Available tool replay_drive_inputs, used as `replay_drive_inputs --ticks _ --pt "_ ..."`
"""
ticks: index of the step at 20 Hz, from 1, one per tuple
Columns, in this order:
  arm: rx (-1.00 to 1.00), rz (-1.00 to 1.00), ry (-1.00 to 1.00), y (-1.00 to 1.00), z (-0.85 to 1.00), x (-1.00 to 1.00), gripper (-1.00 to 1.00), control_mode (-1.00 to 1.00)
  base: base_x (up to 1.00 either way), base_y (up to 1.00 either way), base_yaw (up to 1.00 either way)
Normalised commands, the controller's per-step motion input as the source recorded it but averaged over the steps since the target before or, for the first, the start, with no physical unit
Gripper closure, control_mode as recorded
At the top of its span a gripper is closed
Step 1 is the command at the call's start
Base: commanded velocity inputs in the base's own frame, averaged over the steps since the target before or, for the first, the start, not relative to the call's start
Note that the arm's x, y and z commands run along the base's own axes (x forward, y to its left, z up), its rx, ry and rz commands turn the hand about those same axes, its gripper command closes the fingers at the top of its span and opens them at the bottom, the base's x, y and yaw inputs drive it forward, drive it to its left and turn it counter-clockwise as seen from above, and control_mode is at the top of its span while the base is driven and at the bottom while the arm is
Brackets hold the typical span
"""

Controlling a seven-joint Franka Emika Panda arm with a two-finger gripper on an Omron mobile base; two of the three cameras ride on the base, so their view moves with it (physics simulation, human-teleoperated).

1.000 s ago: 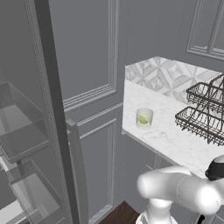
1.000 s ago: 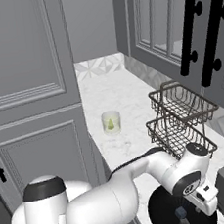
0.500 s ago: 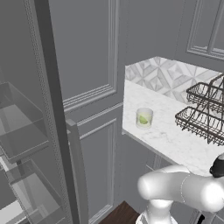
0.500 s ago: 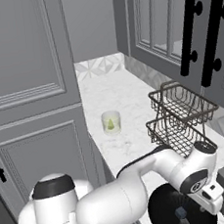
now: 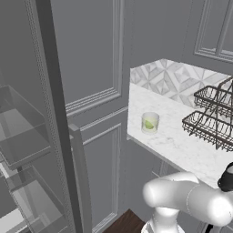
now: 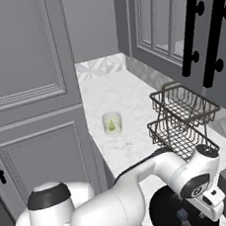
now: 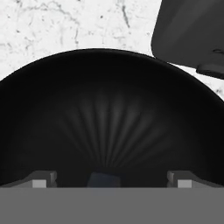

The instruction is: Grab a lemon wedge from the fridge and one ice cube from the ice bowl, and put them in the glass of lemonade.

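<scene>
The white marbled bench carries the glass of lemonade near its front edge. A two-tier wire rack stands well apart from it, and a black bowl rests beside a dark appliance.

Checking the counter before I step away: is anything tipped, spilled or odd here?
Nothing stands out. The short clear glass of lemonade stands upright on the white marble counter, no spill, and the black wire rack sits level.

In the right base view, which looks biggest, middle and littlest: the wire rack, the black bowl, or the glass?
Largest to smallest:
1. Wire rack
2. Black bowl, though the arm hides part of it and it sits nearer the camera, so it is unsure against the rack
3. Glass, clearly the littlest
</scene>
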Motion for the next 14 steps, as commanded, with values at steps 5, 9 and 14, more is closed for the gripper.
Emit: replay_drive_inputs --ticks 5,9,14 --pt "0.00 0.00 0.00 0.00 -0.12 0.00 -1.00 -1.00 0.00 0.00 0.00" --pt "0.00 0.00 0.00 0.00 -0.07 0.00 -1.00 -1.00 0.00 0.00 0.00" --pt "0.00 0.00 0.00 0.00 -0.02 -0.19 -1.00 -1.00 0.00 0.00 0.00"
